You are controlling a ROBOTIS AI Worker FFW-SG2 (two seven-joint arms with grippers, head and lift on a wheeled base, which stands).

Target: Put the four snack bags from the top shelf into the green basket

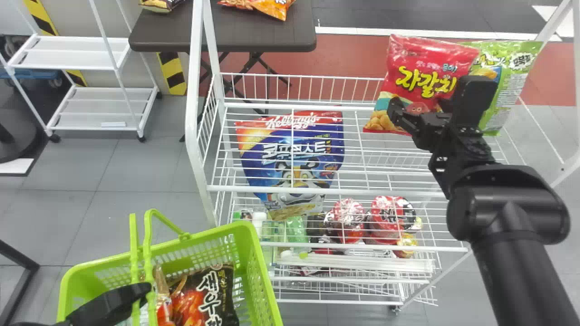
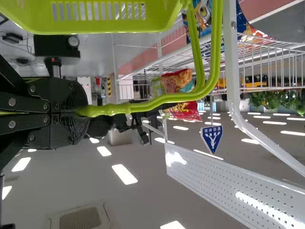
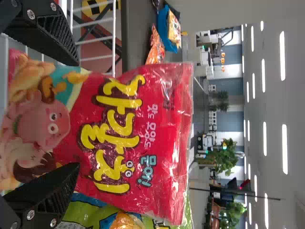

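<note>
- Red bag [image 1: 430,68] upright on the top shelf, partly covering green bag [image 1: 516,81]; probably light, slick, crushable: pinch gently across its width
- Right gripper [image 3: 78,114] wide open around it, not clamped
- Left gripper [image 2: 78,110] closed on basket handles [image 2: 167,99]
- Lift should clear front rail [image 1: 362,192]

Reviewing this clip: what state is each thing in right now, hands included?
Left hand: shut on the basket handle.
Right hand: open, by the red bag's lower part.
Basket handle: raised.
Green basket: upright, holding snack bags.
Red bag: upright, top seal closed.
Green bag: upright, partly behind the red bag.
</note>
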